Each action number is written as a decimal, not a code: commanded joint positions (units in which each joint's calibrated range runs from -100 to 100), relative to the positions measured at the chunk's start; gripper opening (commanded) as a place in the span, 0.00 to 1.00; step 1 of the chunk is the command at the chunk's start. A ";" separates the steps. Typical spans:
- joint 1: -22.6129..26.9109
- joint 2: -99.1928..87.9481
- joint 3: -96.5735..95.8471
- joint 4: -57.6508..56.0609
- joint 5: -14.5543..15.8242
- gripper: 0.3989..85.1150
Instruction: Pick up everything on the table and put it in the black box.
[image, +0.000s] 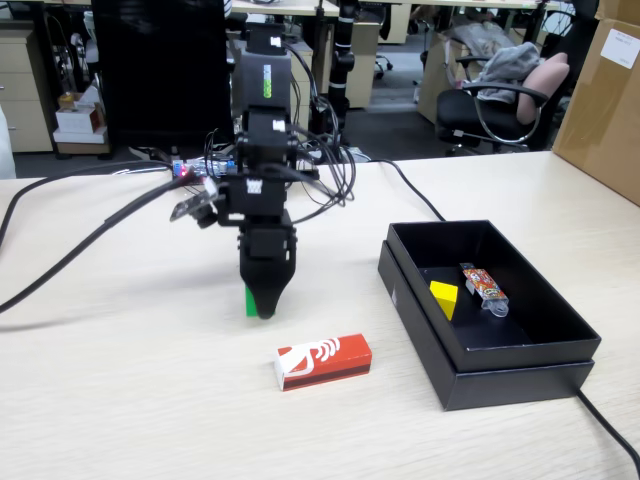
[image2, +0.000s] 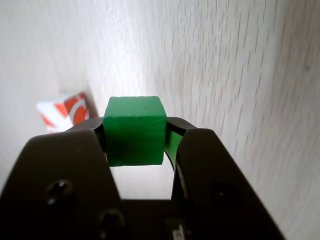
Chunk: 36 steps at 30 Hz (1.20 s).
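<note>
In the wrist view the green cube (image2: 135, 131) sits squeezed between both black jaws of my gripper (image2: 135, 137), which is shut on it. From the fixed view the gripper (image: 263, 305) points straight down at the table (image: 120, 400), with only a green sliver of the cube (image: 250, 300) showing at its left side. The red-and-white carton (image: 323, 361) lies on the table just in front of the gripper, also seen as the carton (image2: 64, 110) at the left of the wrist view. The black box (image: 430, 335) stands to the right and holds the yellow cube (image: 444, 298).
An orange-red wrapped candy (image: 484, 286) lies in the box beside the yellow cube. Black cables (image: 70, 250) trail across the table's left and back. A brown cardboard carton (image: 605, 100) stands at the far right edge. An office chair (image: 495, 105) is behind the table.
</note>
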 joint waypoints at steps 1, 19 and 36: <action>2.25 -11.53 2.16 -2.91 0.98 0.04; 21.64 -3.50 18.84 -6.28 9.96 0.04; 21.29 20.60 22.83 -4.21 11.14 0.15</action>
